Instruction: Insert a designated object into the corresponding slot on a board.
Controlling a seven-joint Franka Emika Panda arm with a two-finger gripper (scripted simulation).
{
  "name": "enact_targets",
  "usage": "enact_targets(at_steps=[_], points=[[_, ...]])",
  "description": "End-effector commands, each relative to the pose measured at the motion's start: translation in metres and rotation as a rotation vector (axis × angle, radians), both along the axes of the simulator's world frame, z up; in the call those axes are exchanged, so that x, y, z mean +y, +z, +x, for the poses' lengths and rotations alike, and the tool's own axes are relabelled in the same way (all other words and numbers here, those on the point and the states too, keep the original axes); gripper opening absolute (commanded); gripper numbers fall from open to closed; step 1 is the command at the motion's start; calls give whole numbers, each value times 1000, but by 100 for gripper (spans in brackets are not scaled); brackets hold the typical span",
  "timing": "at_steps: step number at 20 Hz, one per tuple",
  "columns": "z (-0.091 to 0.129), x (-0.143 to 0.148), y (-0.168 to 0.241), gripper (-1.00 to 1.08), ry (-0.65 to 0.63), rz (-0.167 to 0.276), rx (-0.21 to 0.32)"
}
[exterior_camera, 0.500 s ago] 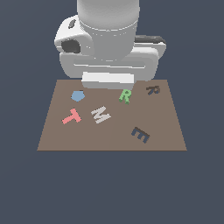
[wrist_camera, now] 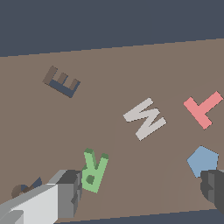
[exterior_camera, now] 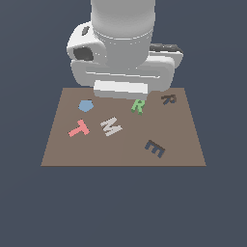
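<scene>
arm pose: hangs over the far edge of the brown board (exterior_camera: 120, 154), bulky white wrist housing pointing down, hiding the fingers in the exterior view
red T (exterior_camera: 79, 129): flat on the board, toward the exterior view's left
blue pentagon (exterior_camera: 86, 105): flat, just beyond the T, close under the arm's housing
white M (exterior_camera: 111, 126): flat, mid-board, between the T and the green letter
green R block (exterior_camera: 138, 105): lying flat on the board surface, just in front of the arm's lower edge, apart from its recess
R-shaped slot (exterior_camera: 168, 99): dark recess near the far corner at the exterior view's right, to the right of the green R, empty
E-shaped recess (exterior_camera: 155, 148): darker cut-out nearer the front edge, right of the M
end effector (wrist_camera: 144, 190): spread wide, nothing held; in the wrist view one grey finger (wrist_camera: 68, 192) just beside the green R, touching or not cannot be told, the other dark finger far off by the blue pentagon
</scene>
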State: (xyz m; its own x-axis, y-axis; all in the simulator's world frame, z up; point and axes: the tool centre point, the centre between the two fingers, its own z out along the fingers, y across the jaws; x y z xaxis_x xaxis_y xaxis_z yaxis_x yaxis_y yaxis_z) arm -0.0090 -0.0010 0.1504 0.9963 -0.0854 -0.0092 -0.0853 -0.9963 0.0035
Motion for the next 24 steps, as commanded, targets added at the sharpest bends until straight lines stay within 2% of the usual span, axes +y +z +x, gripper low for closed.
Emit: enact_targets(at_steps=[1,14,24], points=[[-4,4,-7,100,-22,0,0],[-37,39,-71,100,-230,0,-7],[-47,58,-101,100,-323,1,-10]])
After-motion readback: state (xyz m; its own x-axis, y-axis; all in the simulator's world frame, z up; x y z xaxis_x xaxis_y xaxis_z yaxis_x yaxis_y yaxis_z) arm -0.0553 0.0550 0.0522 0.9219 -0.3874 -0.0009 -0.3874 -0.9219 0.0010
